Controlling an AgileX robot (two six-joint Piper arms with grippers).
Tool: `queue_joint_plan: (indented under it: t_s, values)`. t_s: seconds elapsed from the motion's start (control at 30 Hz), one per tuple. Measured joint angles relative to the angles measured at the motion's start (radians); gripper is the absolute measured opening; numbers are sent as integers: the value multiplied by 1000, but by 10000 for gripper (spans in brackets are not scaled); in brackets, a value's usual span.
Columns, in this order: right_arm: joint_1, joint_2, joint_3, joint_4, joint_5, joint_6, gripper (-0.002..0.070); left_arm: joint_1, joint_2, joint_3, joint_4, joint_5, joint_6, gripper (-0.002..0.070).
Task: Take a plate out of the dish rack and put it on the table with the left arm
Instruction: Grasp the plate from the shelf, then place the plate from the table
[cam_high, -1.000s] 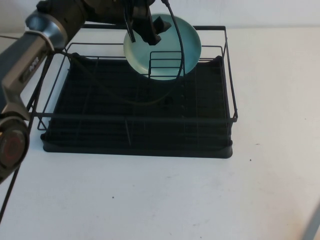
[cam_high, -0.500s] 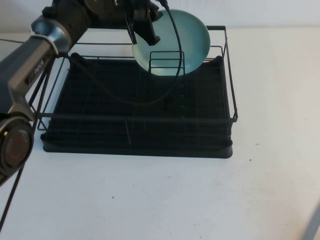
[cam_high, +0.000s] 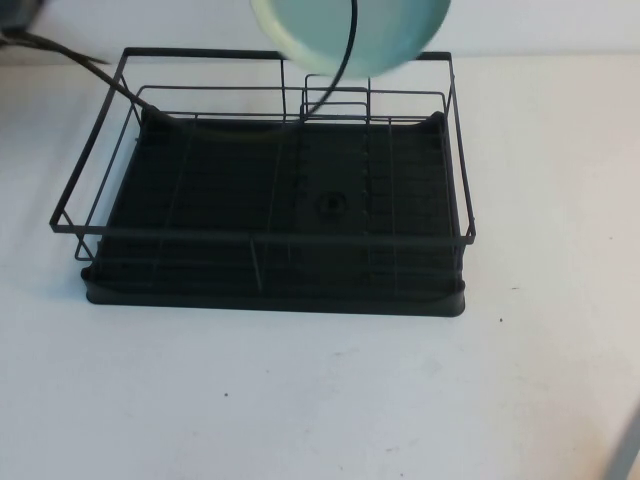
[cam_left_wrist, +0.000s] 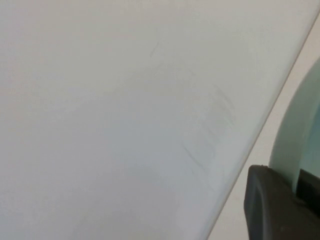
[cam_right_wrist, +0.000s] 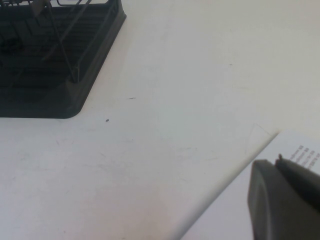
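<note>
The mint-green plate (cam_high: 350, 35) hangs above the far edge of the dish rack (cam_high: 270, 215), and the left gripper (cam_left_wrist: 287, 202) seems clamped on its rim. The right gripper (cam_right_wrist: 287, 202) waits over the table (cam_high: 330, 390) near its right front corner.

Plate (cam_high: 350, 35) above dish rack (cam_high: 270, 215) rear edge, prob clear of it; rack on table (cam_high: 320, 400)

Left gripper (cam_left_wrist: 290, 195) raised high at the far side, fingers clamped on the plate (cam_left_wrist: 295, 130) rim, right gripper (cam_right_wrist: 285, 200) low over the near right table (cam_right_wrist: 175, 100)
</note>
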Motion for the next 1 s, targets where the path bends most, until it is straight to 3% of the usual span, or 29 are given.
queue_joint_plan:
  t_s: [0.1,0.23,0.37,0.43,0.6,0.8,1.0]
  values:
    - [0,0,0,0,0,0,-20,0,-104,0,48,88,-134,1]
    - [0,0,0,0,0,0,-20,10,-253,-4,191,297,-468,0]
    - [0,0,0,0,0,0,-20,67,-336,-1,305,585,-756,0]
    - [0,0,0,0,0,0,-20,112,-364,54,300,629,-843,0]
    - [0,0,0,0,0,0,-20,190,-454,407,114,640,-843,0]
    - [0,0,0,0,0,0,-20,196,-627,929,-33,618,-744,0]
    - [0,0,0,0,0,0,-20,196,-771,1337,-141,449,-699,0]
